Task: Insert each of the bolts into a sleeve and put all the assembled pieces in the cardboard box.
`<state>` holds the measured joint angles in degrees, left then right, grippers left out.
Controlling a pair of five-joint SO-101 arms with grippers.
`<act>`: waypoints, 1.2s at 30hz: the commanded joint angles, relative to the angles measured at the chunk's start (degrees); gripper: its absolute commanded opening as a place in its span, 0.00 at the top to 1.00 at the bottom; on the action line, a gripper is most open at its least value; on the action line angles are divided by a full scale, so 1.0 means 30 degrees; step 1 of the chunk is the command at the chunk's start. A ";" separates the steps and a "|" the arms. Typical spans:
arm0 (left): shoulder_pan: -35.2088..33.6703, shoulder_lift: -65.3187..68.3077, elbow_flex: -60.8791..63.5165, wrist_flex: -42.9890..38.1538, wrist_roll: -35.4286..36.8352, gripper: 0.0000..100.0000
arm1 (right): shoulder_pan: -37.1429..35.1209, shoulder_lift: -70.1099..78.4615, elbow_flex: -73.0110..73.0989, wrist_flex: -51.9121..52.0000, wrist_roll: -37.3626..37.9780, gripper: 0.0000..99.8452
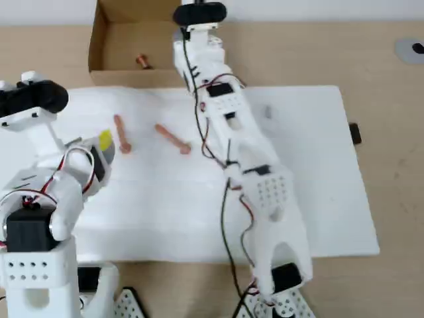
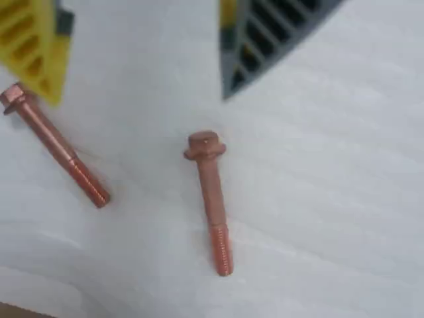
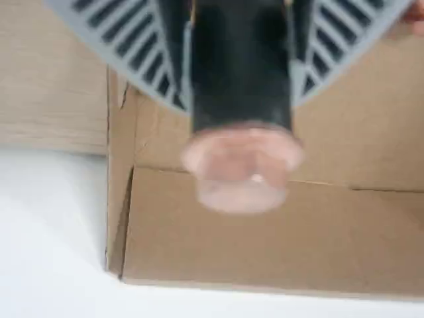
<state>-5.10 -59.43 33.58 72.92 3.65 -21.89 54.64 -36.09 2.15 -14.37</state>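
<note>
My right gripper (image 3: 242,73) is shut on a black sleeve (image 3: 240,66) with a copper bolt head (image 3: 242,165) sticking out of its end, held over the cardboard box (image 3: 265,232). In the high view that gripper (image 1: 193,33) hangs at the box's (image 1: 99,46) right side, and a copper piece (image 1: 141,61) lies inside. Two loose copper bolts (image 1: 122,134) (image 1: 173,139) lie on the white foam mat (image 1: 298,199). My left gripper (image 1: 105,147) stands open just left of them. In the left wrist view its yellow and grey fingers (image 2: 33,46) hang above the two bolts (image 2: 211,202) (image 2: 56,149), touching neither.
The right arm (image 1: 258,172) stretches across the middle of the mat toward the box. A small grey item (image 1: 267,111) lies on the mat right of that arm. A black object (image 1: 355,132) sits at the mat's right edge.
</note>
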 commanded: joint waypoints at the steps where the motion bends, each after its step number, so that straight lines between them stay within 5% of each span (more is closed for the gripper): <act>1: -0.0293 -0.0103 -0.0059 -0.0234 -0.0029 0.83 | 0.0132 0.0864 -0.3766 0.0498 -0.0059 0.99; 9: -0.0293 -0.0103 -0.0059 -0.0234 0.0088 0.83 | 0.0132 0.3209 -0.6784 0.4659 0.0645 0.98; 16: -0.0264 -0.0103 -0.0088 0.0000 0.0059 0.83 | 0.0044 0.3355 -0.9158 0.9612 0.1348 0.75; 21: -0.0205 -0.0103 -0.0088 0.0205 0.0029 0.83 | 0.0044 0.3355 -1.2293 1.3187 0.1319 0.68; 27: -0.0264 0.0044 -0.0117 0.0879 0.0000 0.83 | 0.0044 0.3355 -1.9707 2.0103 0.1201 0.68; 31: -0.0088 -0.0132 0.0088 0.3546 -0.0908 0.83 | 0.0484 0.1275 -1.9912 2.5875 0.1231 0.69; 36: -0.0410 -0.1099 0.0117 0.5861 -0.2139 0.83 | 0.0571 -0.2359 -1.9795 3.1941 0.1289 0.86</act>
<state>-5.10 -60.22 34.02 88.48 -1.71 -21.19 57.36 -92.09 89.01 -11.21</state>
